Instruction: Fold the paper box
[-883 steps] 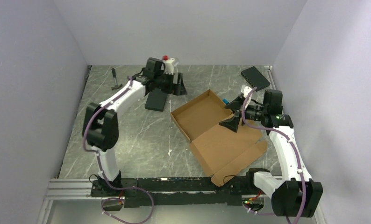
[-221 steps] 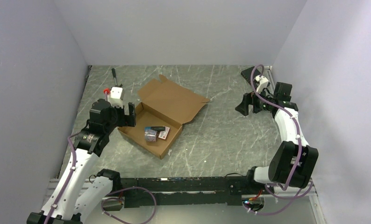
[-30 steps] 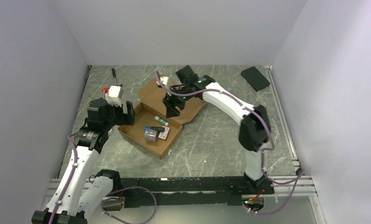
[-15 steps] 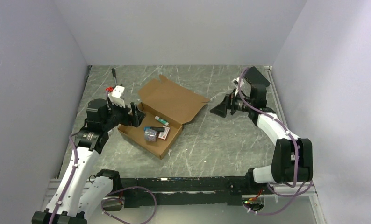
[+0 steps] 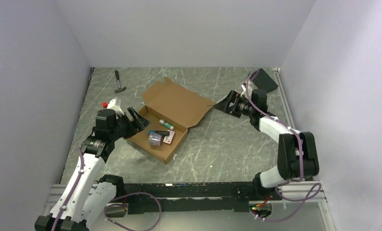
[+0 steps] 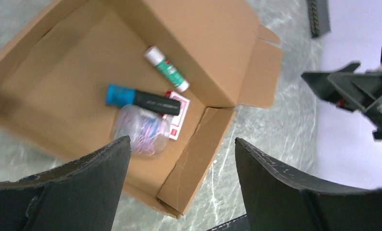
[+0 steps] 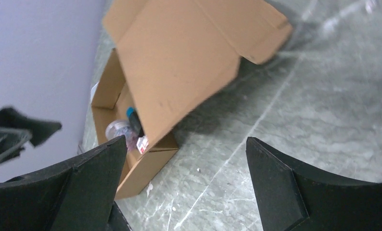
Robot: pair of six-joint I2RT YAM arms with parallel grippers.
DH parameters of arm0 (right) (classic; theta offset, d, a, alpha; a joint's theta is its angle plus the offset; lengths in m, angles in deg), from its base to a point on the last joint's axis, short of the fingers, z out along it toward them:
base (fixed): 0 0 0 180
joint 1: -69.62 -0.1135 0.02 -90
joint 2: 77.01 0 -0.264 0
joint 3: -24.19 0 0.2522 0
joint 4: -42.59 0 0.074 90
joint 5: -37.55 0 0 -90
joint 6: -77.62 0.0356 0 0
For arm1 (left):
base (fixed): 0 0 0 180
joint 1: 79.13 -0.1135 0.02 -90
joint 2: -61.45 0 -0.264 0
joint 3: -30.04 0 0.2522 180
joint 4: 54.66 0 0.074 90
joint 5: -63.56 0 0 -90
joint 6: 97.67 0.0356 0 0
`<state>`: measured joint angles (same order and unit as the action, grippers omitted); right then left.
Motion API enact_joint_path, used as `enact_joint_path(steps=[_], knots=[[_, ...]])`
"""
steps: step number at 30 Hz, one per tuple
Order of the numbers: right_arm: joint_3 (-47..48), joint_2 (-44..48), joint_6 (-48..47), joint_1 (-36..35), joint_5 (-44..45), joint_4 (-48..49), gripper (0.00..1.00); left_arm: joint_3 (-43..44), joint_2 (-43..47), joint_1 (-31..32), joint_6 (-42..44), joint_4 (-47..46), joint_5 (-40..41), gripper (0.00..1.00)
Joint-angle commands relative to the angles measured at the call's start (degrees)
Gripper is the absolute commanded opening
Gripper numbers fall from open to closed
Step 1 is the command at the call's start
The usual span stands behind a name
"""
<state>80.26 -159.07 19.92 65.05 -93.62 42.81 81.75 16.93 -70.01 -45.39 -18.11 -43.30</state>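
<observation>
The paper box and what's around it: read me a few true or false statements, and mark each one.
1. The paper box is folded shut. False: its lid stands open and things show inside.
2. A glue stick lies in the box. True.
3. The left gripper has its fingers closed on the marker. False: its fingers are apart and hold nothing. The marker lies in the box.
4. A hammer lies on the table, apart from the box. True.
5. The right gripper is open and holds nothing. True.
</observation>
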Motion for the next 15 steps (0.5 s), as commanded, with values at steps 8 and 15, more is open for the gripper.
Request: enact_joint_path(steps=[8, 15], knots=[[5.07, -6.59, 6.39, -3.86, 4.77, -2.69, 0.98, 2.82, -0.3, 0.19, -23.56, 24.94, 21.17, 0.74], [5.44, -7.45, 5.76, -3.95, 3.91, -3.04, 0.98, 0.5, -7.6, 0.19, -24.3, 17.96, 19.34, 0.66]])
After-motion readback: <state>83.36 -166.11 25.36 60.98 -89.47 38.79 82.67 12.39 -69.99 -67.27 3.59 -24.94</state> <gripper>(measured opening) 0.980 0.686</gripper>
